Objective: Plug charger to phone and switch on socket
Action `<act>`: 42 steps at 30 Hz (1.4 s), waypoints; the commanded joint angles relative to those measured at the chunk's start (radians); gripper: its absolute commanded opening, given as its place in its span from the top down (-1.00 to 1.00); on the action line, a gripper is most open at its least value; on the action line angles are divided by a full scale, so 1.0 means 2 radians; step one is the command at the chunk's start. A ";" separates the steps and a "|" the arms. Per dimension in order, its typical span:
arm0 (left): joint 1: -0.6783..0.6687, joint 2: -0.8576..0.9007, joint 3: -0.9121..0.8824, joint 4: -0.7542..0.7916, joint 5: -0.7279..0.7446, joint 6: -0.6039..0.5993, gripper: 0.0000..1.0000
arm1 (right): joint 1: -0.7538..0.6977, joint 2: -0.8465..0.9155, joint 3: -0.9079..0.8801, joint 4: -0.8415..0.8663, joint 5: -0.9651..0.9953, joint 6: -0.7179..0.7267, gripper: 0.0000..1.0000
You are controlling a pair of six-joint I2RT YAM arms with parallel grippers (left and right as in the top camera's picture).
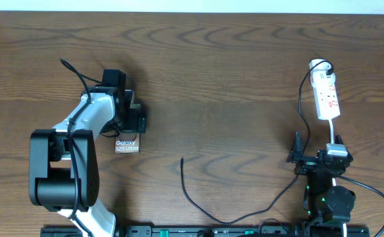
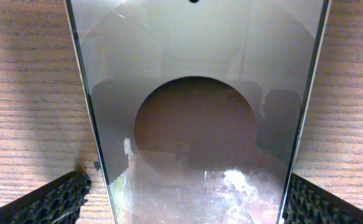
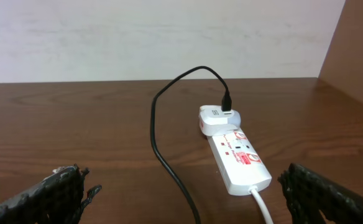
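Observation:
The phone [image 1: 127, 146] lies flat at the left, its white lettering showing below my left gripper [image 1: 129, 128]. In the left wrist view the phone's glossy face [image 2: 194, 93] fills the frame, and my left gripper [image 2: 191, 205] is open with a finger [image 2: 63, 199] outside each long edge. The white socket [image 1: 327, 95] lies at the right. The charger's black plug [image 1: 320, 66] sits in its far end. Its thin cable [image 1: 231, 220] loops down and ends in a free tip [image 1: 182, 159] mid-table. My right gripper [image 1: 318, 150] is open and empty, just short of the socket [image 3: 237, 155].
The socket's white cord [image 3: 262, 205] runs back toward my right gripper [image 3: 188, 202]. The charger cable [image 3: 160, 137] crosses the wood left of the socket. A white wall rises behind the table's far edge. Thicker black arm cables trail from both arms.

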 commanded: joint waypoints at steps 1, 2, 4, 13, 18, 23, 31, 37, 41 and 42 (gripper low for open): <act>0.002 0.016 -0.021 0.008 0.002 0.000 -0.97 | -0.003 -0.003 -0.001 -0.001 0.004 0.009 -0.99; 0.002 0.016 -0.022 0.008 0.002 0.000 -0.97 | -0.003 -0.003 -0.001 -0.001 0.004 0.009 -0.98; 0.002 0.016 -0.022 0.008 0.002 0.000 -0.97 | -0.003 -0.003 -0.001 -0.001 0.004 0.009 -0.99; 0.002 0.016 -0.024 0.008 0.002 0.000 -0.98 | -0.003 -0.003 -0.001 -0.001 0.004 0.009 -0.99; 0.002 0.016 -0.025 0.008 0.002 0.000 -0.84 | -0.003 -0.003 -0.001 -0.001 0.004 0.009 -0.99; 0.002 0.016 -0.025 0.008 0.002 0.000 -0.62 | -0.003 -0.003 -0.001 -0.001 0.004 0.009 -0.99; 0.002 0.016 -0.025 0.008 0.002 0.000 -0.47 | -0.003 -0.003 -0.001 -0.001 0.004 0.009 -0.99; 0.002 0.016 -0.025 0.008 0.002 0.000 -0.18 | -0.003 -0.003 -0.001 -0.001 0.004 0.009 -0.98; 0.002 0.016 -0.025 0.008 0.002 0.000 0.11 | -0.003 -0.003 -0.001 -0.001 0.004 0.009 -0.99; 0.002 0.016 -0.025 0.008 0.002 0.000 0.34 | -0.003 -0.003 -0.001 -0.001 0.004 0.009 -0.99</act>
